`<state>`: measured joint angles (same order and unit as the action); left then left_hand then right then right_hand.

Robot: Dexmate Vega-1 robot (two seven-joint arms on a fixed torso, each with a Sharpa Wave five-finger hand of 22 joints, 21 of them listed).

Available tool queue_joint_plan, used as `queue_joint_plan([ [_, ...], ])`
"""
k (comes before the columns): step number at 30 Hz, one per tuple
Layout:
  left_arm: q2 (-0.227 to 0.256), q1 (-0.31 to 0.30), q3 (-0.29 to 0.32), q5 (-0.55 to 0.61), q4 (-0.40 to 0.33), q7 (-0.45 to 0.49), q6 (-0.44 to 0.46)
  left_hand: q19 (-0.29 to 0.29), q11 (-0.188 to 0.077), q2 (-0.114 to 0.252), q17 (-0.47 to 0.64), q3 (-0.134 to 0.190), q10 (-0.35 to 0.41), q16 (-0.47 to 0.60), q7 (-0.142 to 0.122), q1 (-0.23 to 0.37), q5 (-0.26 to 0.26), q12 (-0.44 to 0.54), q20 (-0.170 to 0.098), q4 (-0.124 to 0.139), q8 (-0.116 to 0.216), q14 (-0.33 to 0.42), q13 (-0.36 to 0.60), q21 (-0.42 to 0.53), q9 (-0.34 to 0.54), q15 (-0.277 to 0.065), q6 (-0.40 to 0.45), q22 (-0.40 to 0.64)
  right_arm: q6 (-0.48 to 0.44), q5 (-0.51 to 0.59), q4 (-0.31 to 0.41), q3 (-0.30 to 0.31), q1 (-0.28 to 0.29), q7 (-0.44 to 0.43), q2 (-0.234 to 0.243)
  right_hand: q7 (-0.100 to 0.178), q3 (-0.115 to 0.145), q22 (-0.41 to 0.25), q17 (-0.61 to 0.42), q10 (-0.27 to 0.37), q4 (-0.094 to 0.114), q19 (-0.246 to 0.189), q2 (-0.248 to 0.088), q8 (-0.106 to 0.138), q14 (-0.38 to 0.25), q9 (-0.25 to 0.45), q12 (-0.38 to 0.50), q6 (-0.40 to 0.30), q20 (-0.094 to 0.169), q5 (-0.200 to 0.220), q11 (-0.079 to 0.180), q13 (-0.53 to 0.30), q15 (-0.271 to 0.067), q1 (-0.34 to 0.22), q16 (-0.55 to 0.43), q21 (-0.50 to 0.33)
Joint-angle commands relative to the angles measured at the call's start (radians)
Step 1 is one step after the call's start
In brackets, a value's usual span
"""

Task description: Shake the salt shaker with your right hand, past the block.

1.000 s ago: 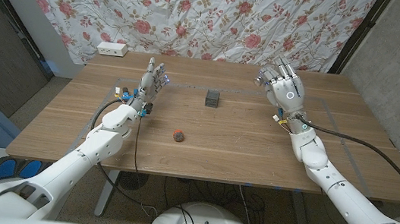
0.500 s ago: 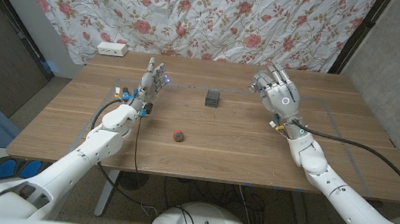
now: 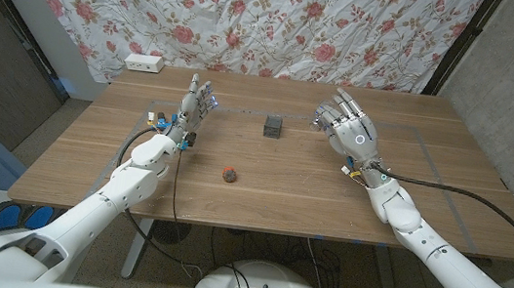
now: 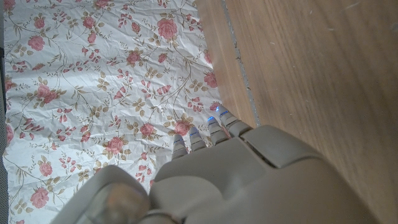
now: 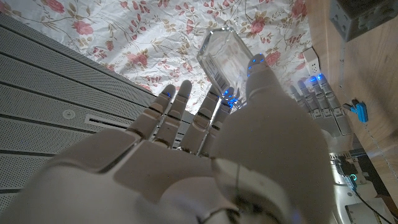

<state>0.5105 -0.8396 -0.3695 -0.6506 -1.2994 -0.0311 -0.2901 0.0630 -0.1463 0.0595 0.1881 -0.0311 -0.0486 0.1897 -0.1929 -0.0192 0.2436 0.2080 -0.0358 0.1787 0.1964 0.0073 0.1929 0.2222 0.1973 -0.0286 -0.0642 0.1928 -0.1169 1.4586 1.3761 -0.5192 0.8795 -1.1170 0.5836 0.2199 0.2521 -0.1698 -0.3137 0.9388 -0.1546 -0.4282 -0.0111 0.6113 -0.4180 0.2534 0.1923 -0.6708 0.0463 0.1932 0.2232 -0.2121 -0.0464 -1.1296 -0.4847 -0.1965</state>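
Note:
My right hand (image 3: 345,132) is raised over the table's right half, just right of the dark block (image 3: 273,124). It grips a clear glass salt shaker (image 5: 224,56) between thumb and fingers; in the head view the shaker (image 3: 321,119) peeks out at the fingertips on the block's side. In the right wrist view the block (image 5: 367,15) lies beyond the shaker. My left hand (image 3: 193,108) stands at the table's left with its fingers up and apart, holding nothing. Its palm (image 4: 211,180) fills the near part of the left wrist view.
A small red-brown object (image 3: 230,173) lies on the wooden table (image 3: 291,183) in front of the block. A white power strip (image 3: 144,62) sits at the far left edge below the flowered curtain (image 3: 253,16). A cable (image 3: 486,197) trails from my right arm.
My right hand has moved left and a little down toward the block, tilting with the shaker in it. The left hand has stayed put.

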Motion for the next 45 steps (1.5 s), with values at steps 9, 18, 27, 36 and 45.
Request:
queue_joint_plan([
  [9, 0.000, 0.000, 0.000, 0.000, 0.001, 0.000, 0.000, 0.005, -0.010, 0.101, 0.006, 0.000, 0.000, 0.005, -0.006, 0.000, 0.004, 0.004, -0.024, 0.008, 0.005, 0.002, 0.004, 0.005, 0.006, -0.105, 0.004, 0.005, 0.048, -0.014, -0.003, -0.017, 0.001, 0.000, 0.003, 0.001, -0.003, -0.005, -0.004, -0.005, 0.000, 0.004, -0.025, 0.013, -0.001, 0.006, 0.007, -0.001, 0.016, 0.001, 0.001, -0.004, -0.153, -0.013, -0.006, -0.003],
  [18, 0.000, 0.000, 0.000, 0.000, 0.001, 0.000, 0.000, 0.005, -0.011, 0.101, 0.006, 0.000, -0.001, 0.005, -0.008, 0.000, 0.004, 0.004, -0.024, 0.008, 0.005, 0.001, 0.004, 0.005, 0.006, -0.106, 0.005, 0.005, 0.052, -0.002, -0.020, 0.015, -0.011, 0.000, -0.021, 0.001, -0.005, -0.005, -0.006, -0.006, 0.001, 0.003, -0.028, 0.015, -0.001, 0.007, 0.007, -0.001, 0.017, 0.000, 0.001, -0.004, -0.153, -0.013, -0.007, -0.004],
  [27, -0.001, 0.000, 0.000, 0.000, 0.001, 0.000, 0.000, 0.005, -0.010, 0.101, 0.006, 0.000, 0.000, 0.005, -0.007, 0.000, 0.004, 0.004, -0.024, 0.008, 0.004, 0.002, 0.004, 0.004, 0.006, -0.106, 0.004, 0.005, 0.039, 0.000, -0.043, 0.047, -0.027, 0.000, -0.048, 0.001, -0.006, -0.005, -0.006, -0.007, 0.000, 0.002, -0.029, 0.016, -0.001, 0.008, 0.008, 0.000, 0.018, -0.001, 0.001, -0.005, -0.153, -0.014, -0.007, -0.004],
  [36, 0.000, 0.000, 0.000, 0.000, 0.001, 0.000, 0.000, 0.005, -0.011, 0.101, 0.006, 0.000, -0.001, 0.005, -0.008, 0.000, 0.004, 0.004, -0.023, 0.008, 0.005, 0.001, 0.004, 0.004, 0.006, -0.105, 0.005, 0.005, 0.024, 0.007, -0.059, 0.071, -0.040, 0.000, -0.068, 0.001, -0.007, -0.005, -0.006, -0.007, 0.001, 0.001, -0.031, 0.018, -0.002, 0.008, 0.009, 0.002, 0.019, -0.002, 0.001, -0.005, -0.152, -0.013, -0.008, -0.005],
  [45, 0.000, 0.000, 0.000, 0.000, 0.000, 0.000, 0.000, 0.005, -0.010, 0.101, 0.006, 0.000, 0.000, 0.005, -0.008, 0.000, 0.004, 0.004, -0.024, 0.007, 0.004, 0.001, 0.004, 0.004, 0.006, -0.106, 0.002, 0.005, 0.013, 0.009, -0.067, 0.092, -0.043, 0.000, -0.081, 0.001, -0.008, -0.005, -0.005, -0.007, 0.003, -0.003, -0.035, 0.020, -0.006, 0.009, 0.010, 0.003, 0.020, -0.003, 0.001, -0.006, -0.150, -0.010, -0.008, -0.006],
])
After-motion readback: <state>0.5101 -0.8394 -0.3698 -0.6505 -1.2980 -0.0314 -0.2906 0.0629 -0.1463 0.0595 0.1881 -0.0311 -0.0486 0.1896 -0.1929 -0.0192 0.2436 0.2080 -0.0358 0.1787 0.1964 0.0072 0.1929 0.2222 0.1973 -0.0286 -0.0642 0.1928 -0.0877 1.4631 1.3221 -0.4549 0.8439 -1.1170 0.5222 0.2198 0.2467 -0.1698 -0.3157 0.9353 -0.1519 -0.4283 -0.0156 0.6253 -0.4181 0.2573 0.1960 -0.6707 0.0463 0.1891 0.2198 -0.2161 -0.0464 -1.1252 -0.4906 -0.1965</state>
